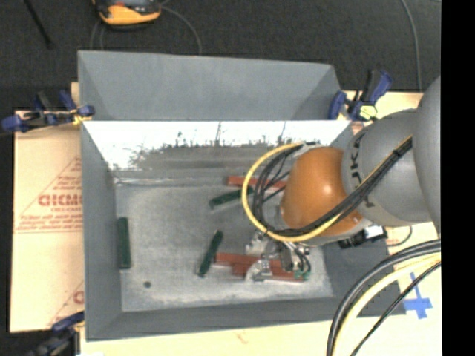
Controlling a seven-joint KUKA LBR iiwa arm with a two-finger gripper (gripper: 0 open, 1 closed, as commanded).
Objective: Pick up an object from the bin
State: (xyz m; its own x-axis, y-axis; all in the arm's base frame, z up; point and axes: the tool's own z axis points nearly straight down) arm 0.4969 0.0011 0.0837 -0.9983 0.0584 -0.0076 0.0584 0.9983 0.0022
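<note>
Grey bin (163,221) holds 3 green sticks (209,253), red bar (234,260) beneath pincer (278,265).

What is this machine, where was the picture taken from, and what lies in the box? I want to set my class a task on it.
The machine is a single robot arm that reaches in from the right of the picture. The orange cover and the yellow and black cables are parts of it. The one camera looks down from above, somewhat from one side.

The box is a grey metal bin. The arm's gripper is low in its near right part, right at a reddish-brown flat piece. A dark green stick lies beside that piece, a second green stick lies by the left wall, and a third green stick lies nearer the middle. A reddish strip lies towards the far wall.

The picture does not show whether the gripper holds anything.
</note>
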